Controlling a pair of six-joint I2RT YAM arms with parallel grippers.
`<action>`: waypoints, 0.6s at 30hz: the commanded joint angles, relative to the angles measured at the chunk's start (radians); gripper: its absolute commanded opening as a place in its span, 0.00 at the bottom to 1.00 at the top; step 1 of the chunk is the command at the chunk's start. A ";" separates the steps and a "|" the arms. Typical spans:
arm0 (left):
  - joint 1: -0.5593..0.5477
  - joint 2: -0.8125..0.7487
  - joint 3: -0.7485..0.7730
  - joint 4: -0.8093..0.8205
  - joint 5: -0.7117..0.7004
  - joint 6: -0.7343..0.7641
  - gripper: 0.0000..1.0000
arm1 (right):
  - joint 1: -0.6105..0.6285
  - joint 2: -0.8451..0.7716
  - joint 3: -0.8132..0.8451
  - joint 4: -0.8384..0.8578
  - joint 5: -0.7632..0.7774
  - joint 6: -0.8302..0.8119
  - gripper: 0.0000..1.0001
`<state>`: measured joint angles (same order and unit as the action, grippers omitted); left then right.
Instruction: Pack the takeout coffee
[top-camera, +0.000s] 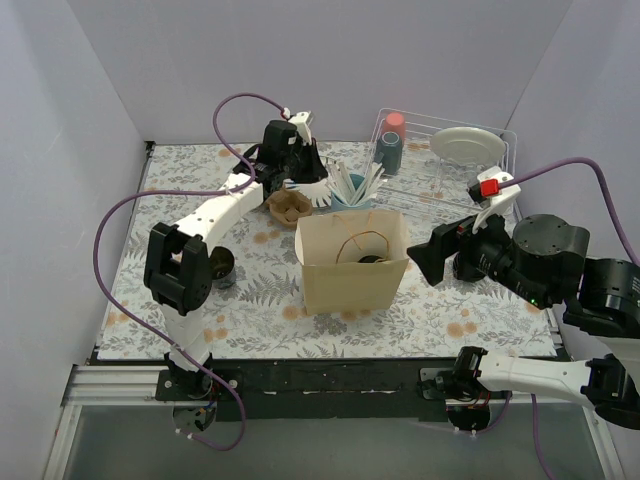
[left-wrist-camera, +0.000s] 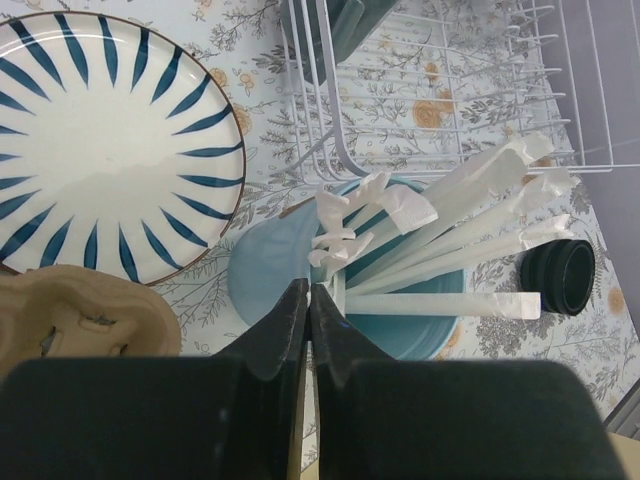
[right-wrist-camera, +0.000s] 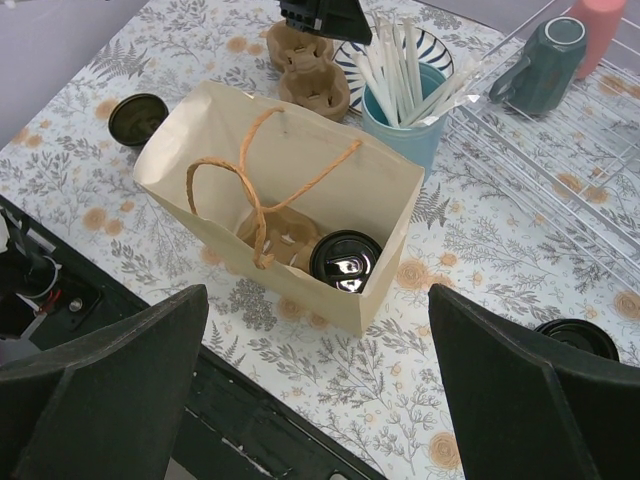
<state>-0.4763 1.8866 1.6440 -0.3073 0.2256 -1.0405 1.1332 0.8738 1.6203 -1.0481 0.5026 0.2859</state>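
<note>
- right gripper (right-wrist-camera: 320, 395): fingers spread wide, holding nothing; hovers just right of the bag and looks down into its mouth, probably to steady or watch the packing
- paper bag (right-wrist-camera: 290, 200): upright at mid-table, mouth open, rope handles flopped inward; left open so items can drop straight in
- coffee cup (right-wrist-camera: 345, 262): black lid; already inside the bag, seated in a cardboard tray (right-wrist-camera: 285, 238) on the bag floor, which likely keeps it upright
- spare tray (left-wrist-camera: 70, 320): on the table just beyond the bag, beside the striped plate (left-wrist-camera: 110, 140); unused
- blue cup (left-wrist-camera: 270, 270): behind the bag; holds the wrapped straws (left-wrist-camera: 450, 215), fanned upward for easy picking
- left gripper (left-wrist-camera: 308, 295): fingers brought together at the near edge of the straw bundle; whether a straw is caught between them cannot be told; judged step: fetching a straw for the bag
- dish rack (top-camera: 440, 170): far right; carries a green mug (right-wrist-camera: 545, 55) and a white plate (top-camera: 467, 145); apparently no part of the order
</note>
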 joint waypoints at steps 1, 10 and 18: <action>-0.001 -0.030 0.072 -0.007 0.006 0.037 0.00 | -0.001 0.005 -0.013 0.033 0.005 0.015 0.99; -0.001 -0.075 0.122 -0.061 0.004 0.043 0.00 | -0.001 0.013 -0.014 0.063 -0.004 -0.008 0.99; -0.001 -0.187 0.152 -0.184 0.012 0.027 0.00 | -0.001 -0.005 0.004 0.108 0.039 -0.048 0.99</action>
<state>-0.4763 1.8423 1.7683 -0.4294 0.2237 -1.0142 1.1332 0.8871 1.5997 -1.0313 0.5003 0.2726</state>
